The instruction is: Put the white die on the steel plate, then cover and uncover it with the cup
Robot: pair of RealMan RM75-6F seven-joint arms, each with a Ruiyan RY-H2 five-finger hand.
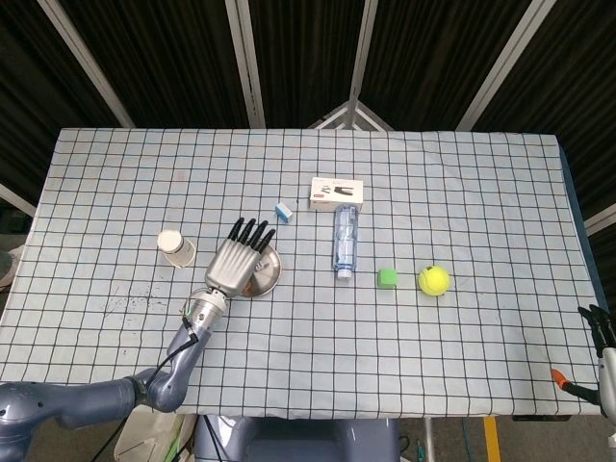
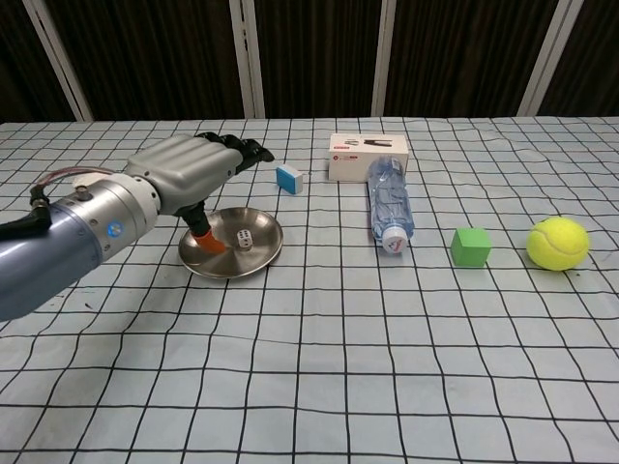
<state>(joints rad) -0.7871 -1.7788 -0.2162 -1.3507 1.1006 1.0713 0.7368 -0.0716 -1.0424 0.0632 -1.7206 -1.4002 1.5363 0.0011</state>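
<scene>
The white die (image 2: pixel 245 238) is seen lying in the steel plate (image 2: pixel 259 253), free of any grip. The left hand (image 2: pixel 186 168) is held just above the plate's left side, its fingers (image 2: pixel 242 148) stretched out and spread, with nothing between them. The cup (image 1: pixel 175 246) is seen on the checked surface (image 1: pixel 318 337) to the left of the plate, near it but apart; it stands upside down. The right hand (image 1: pixel 604 332) is only glimpsed at the far right edge of the head view, and the state of its fingers cannot be told.

The placing step is judged done; the cup is to be fetched next. Several risks are foreseen. The plate's rim could be clipped as the hand is drawn away, and the die could be sent rolling out. The light cup could be knocked over or crushed if it is closed on too hard. The cup could also be lowered off-centre, so that its lip is set on the die or on the sloping rim and left tilted.
</scene>
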